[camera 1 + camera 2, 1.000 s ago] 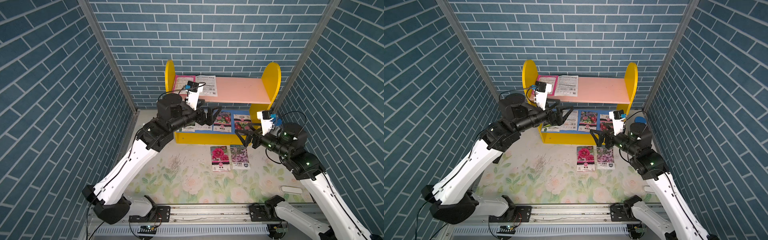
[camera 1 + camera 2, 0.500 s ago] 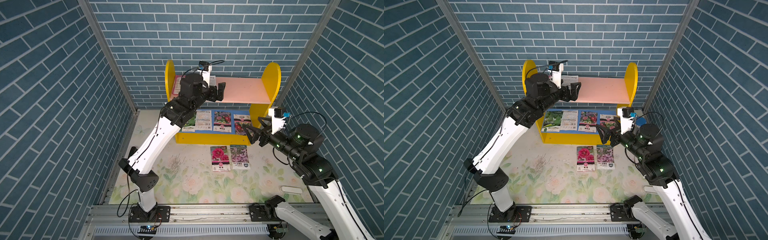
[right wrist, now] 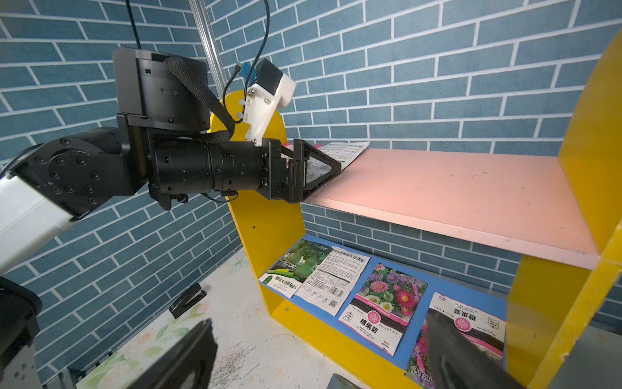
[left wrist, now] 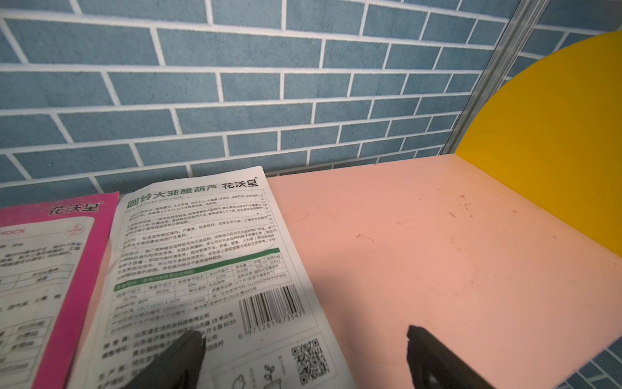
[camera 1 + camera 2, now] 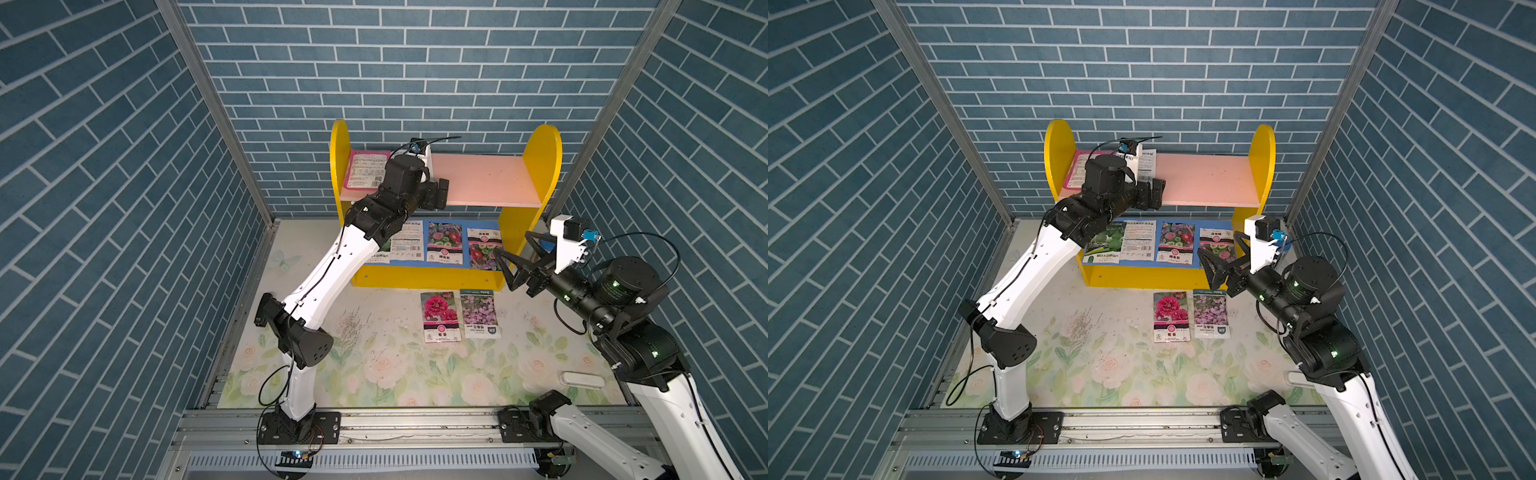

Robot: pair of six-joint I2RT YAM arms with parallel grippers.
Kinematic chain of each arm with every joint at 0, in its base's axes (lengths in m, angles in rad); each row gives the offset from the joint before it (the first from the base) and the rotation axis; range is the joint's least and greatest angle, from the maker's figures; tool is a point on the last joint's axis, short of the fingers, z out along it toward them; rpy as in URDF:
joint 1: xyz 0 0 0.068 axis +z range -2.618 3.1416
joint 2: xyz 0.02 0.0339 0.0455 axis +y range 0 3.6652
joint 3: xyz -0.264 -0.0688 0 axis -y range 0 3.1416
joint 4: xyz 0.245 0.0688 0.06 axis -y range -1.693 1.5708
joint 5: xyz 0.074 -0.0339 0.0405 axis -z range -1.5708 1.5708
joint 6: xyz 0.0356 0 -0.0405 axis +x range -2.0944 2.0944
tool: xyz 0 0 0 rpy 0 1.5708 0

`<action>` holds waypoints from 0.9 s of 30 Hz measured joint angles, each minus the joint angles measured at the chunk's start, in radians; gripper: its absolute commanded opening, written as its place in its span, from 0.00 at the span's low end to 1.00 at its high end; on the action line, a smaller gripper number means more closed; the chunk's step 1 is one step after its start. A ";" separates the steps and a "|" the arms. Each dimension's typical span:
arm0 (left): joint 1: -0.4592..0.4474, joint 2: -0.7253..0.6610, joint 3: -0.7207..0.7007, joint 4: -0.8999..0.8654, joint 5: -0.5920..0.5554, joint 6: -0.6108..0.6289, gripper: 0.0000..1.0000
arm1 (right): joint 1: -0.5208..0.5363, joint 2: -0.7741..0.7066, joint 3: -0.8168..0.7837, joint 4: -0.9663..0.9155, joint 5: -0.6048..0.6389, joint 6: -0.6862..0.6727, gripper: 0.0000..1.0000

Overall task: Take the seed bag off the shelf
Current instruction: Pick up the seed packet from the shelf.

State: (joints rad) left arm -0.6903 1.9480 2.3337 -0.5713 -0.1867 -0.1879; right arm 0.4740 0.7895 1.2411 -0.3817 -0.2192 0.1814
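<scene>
Left end effector (image 4: pixel 304 333) gapes over the white bag (image 4: pixel 208 269) (upper board of the shelf (image 5: pixel 542 158)). Right end effector (image 5: pixel 511 244) hangs released, empty.

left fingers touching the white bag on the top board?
Cannot tell. Left wrist view: the open left gripper has one finger over the white bag, the other over the pink board. No view shows contact or a gap plainly.

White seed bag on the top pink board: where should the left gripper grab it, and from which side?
Take the white seed bag by its barcode end, nearest the open front, coming in from the front. It lies flat on the pink upper board, with the brick wall behind and the pink bag alongside, so only that end looks reachable.
</scene>
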 measured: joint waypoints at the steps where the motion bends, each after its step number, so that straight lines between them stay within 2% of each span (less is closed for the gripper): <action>1: 0.000 0.001 0.000 -0.001 0.001 -0.002 0.98 | 0.000 0.001 0.000 0.000 0.000 0.000 0.97; 20: 0.005 -0.043 -0.033 -0.001 0.188 -0.108 0.97 | 0.000 0.003 -0.010 0.001 0.006 -0.006 0.97; 27: 0.005 -0.085 -0.068 0.001 0.209 -0.121 0.98 | 0.000 -0.006 -0.013 0.001 0.006 -0.006 0.96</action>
State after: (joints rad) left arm -0.6849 1.8633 2.2658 -0.5705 0.0227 -0.3092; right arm 0.4740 0.7837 1.2285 -0.3805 -0.2134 0.1753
